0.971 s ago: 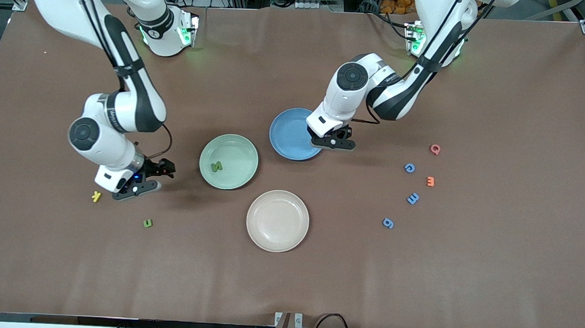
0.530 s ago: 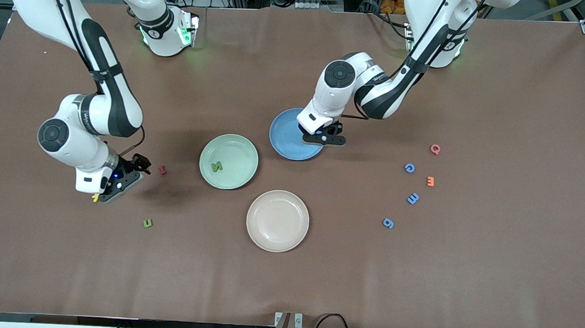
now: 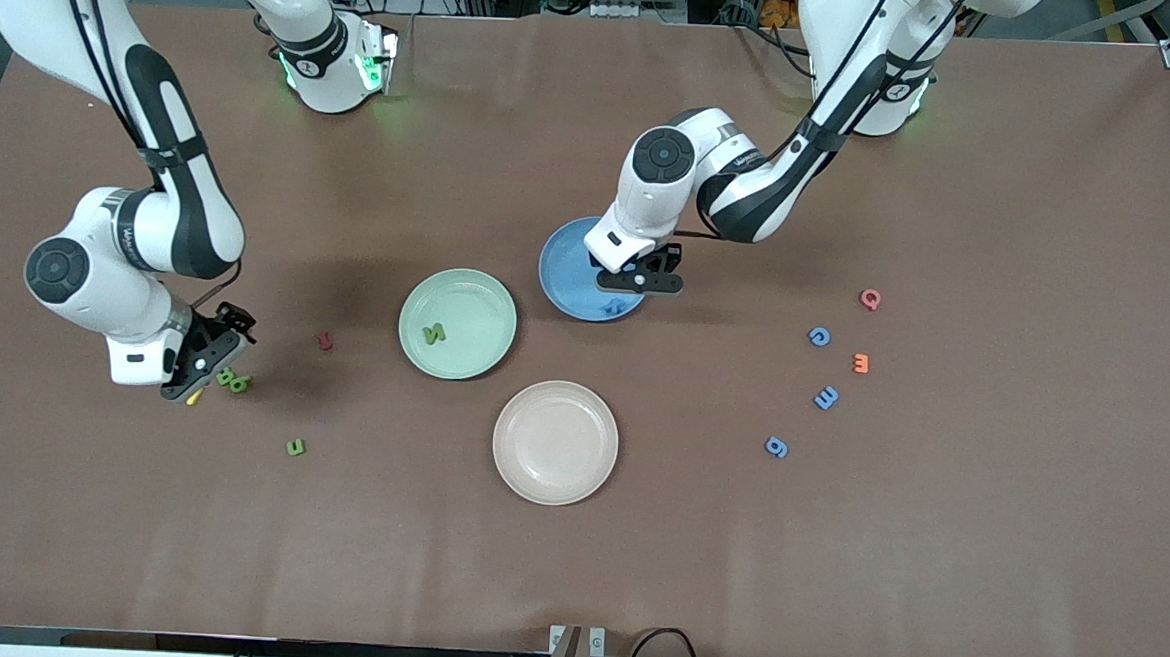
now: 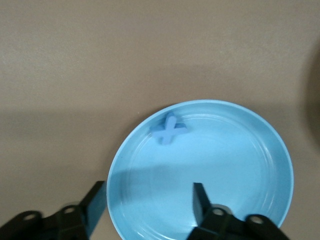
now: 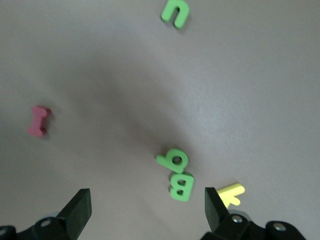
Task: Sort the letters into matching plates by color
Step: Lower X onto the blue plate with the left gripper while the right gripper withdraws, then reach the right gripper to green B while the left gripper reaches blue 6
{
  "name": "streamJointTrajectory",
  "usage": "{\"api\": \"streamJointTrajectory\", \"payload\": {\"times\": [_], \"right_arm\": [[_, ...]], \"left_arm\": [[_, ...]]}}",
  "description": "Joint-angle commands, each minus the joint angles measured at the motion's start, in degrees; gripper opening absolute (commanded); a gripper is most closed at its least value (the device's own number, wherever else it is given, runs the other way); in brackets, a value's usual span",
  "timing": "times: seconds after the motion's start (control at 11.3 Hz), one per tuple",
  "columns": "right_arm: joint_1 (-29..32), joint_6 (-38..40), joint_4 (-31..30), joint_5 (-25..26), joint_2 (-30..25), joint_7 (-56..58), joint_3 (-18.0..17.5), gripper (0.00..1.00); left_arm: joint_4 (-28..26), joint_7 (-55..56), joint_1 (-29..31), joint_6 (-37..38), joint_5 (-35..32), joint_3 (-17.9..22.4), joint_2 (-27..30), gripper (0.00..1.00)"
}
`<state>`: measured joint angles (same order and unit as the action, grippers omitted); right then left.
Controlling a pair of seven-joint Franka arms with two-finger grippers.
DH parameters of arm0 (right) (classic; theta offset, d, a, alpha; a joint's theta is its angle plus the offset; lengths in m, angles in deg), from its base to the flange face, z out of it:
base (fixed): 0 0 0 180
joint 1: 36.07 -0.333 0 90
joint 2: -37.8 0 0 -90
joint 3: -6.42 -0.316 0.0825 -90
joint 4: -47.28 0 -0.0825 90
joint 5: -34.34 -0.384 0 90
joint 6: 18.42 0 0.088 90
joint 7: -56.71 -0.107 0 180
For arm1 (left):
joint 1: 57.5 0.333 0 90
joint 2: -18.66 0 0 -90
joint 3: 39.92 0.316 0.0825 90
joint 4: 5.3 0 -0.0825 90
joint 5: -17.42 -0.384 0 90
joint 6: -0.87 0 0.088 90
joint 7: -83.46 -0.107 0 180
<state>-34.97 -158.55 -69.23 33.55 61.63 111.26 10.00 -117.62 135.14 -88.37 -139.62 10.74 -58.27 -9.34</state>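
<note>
**Tally on the table: three plates, four green letters, four blue, four strays**

At the right arm's end: right tool (image 3: 211, 353) released and empty, low over the table (image 3: 934, 547), just above a tight cluster. In that cluster, green B (image 5: 181, 186) touching green 9 (image 5: 172, 160), which could also read as a q, with yellow K (image 5: 231, 192) just beside the B. Green U (image 3: 295, 447) alone, nearer to the front camera. Pink I (image 3: 324, 340) between the cluster and the mint green plate (image 3: 476, 298).

Plates, counted: three. Mint green plate holding one letter, green N (image 3: 433, 334). Beige plate (image 3: 555, 442) nearest the front camera, holding nothing. Blue plate (image 3: 561, 257) holding one letter, blue X (image 4: 169, 131), near its rim.

Left tool (image 3: 638, 276) over the blue plate, fingers (image 4: 95, 202) spread apart, gripping nothing.

Toward the left arm's end, five loose letters well apart from the plates: blue C (image 3: 819, 336), blue E (image 3: 826, 397), blue 9 (image 3: 776, 447), red Q (image 3: 869, 298), orange E (image 3: 860, 363).

Green total: four, one on its plate. Blue total: four, one on its plate. Small print on each arm's wrist, too small to read.
</note>
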Motion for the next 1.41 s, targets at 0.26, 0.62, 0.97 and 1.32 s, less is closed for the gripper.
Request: {"api": "streamJointTrajectory", "payload": {"times": [0.26,0.62,0.97,1.32], "right_arm": [[3.7,-4.8,0.5,0.7,3.8,3.1,-0.9,1.00],[3.7,-7.4,0.5,0.9,5.3,3.1,-0.9,1.00],[3.9,-9.6,0.6,0.9,6.9,3.1,-0.9,1.00],[4.2,-10.2,0.5,0.9,7.5,3.2,-0.9,1.00]], "left_arm": [[5.3,1.7,0.5,6.8,-5.1,1.1,-0.3,1.00],[7.9,0.3,4.5,8.9,-5.4,1.1,0.3,1.00],[8.4,-8.2,11.8,10.5,-5.5,1.0,1.0,1.00],[7.0,-18.5,15.1,10.5,-5.5,2.9,1.1,1.00]]}}
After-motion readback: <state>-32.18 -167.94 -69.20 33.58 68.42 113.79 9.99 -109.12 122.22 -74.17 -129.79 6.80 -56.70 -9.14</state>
